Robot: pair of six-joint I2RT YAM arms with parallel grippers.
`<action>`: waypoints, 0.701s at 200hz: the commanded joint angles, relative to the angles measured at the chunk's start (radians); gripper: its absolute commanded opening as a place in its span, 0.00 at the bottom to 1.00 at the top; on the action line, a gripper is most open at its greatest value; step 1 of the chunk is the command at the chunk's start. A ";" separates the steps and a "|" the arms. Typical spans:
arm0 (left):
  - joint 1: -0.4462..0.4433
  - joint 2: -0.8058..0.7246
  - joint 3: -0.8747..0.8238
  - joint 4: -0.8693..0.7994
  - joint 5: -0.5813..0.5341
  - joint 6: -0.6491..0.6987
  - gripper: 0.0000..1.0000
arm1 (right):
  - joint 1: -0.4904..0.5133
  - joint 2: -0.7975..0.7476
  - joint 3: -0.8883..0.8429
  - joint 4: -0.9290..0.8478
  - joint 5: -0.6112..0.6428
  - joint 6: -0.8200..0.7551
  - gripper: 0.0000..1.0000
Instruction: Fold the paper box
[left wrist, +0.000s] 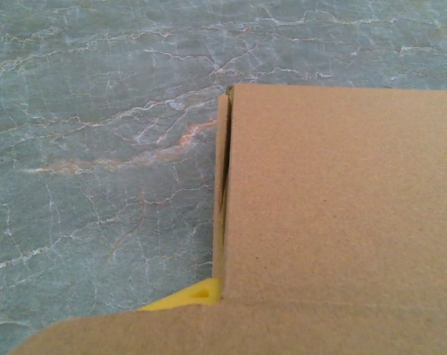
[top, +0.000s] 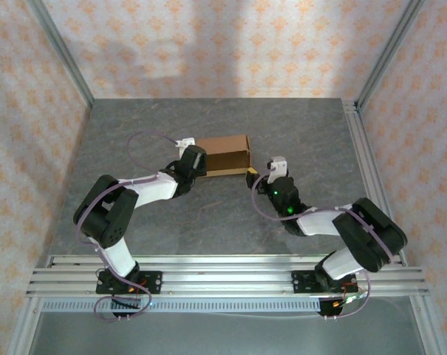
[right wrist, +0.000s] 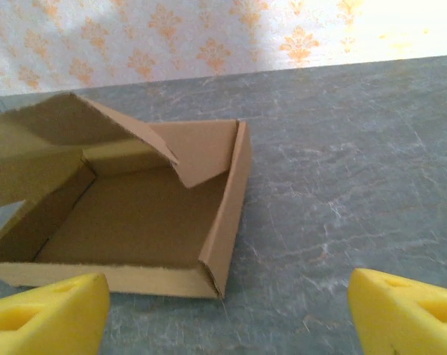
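From above, the box (top: 223, 151) is lying near the middle of the bench (top: 297, 133), long side running left to right. The left claw (top: 193, 159) is sitting right at the box's left end, touching it. The right claw (top: 254, 176) is hovering just off the box's near right corner, with a small gap between them.

Over to the left wrist, and the box (left wrist: 341, 192) is taking up the right half of the view, its flat top facing the camera and its left edge running up the middle. A strip of cardboard is lying across the bottom, and one yellow finger (left wrist: 186, 297) is peeking out from under it. This claw is pressed together. Whether it is pinching that strip, I cannot tell. Grey marbled bench (left wrist: 97, 148) is spreading out to the left.

Now the right wrist. The fingers (right wrist: 46, 310) are standing wide apart in the two bottom corners, and the right claw (right wrist: 227, 318) is gripping nothing. The box (right wrist: 134, 214) is lying ahead and to the left, an open shallow tray, its near right corner just ahead of the gap between the fingers. A flap (right wrist: 75, 122) is tilting up over the tray's far left part. Bare bench (right wrist: 341, 185) is lying to the right, with patterned wallpaper (right wrist: 171, 44) behind.
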 commanded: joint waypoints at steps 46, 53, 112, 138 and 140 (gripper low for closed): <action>-0.002 -0.029 0.033 -0.058 -0.054 0.018 0.00 | -0.029 -0.253 0.000 -0.281 0.064 0.003 0.80; -0.001 -0.029 0.033 -0.058 -0.055 0.015 0.00 | -0.042 -0.297 0.005 -0.299 0.054 0.009 0.80; -0.008 -0.034 0.020 -0.056 -0.052 0.031 0.00 | -0.104 -0.273 0.301 -0.618 -0.032 0.177 0.79; -0.026 -0.039 0.019 -0.073 -0.086 0.055 0.01 | -0.108 -0.128 0.499 -0.770 -0.073 0.278 0.79; -0.028 -0.040 0.019 -0.075 -0.090 0.055 0.02 | -0.108 -0.116 0.508 -0.774 -0.077 0.285 0.79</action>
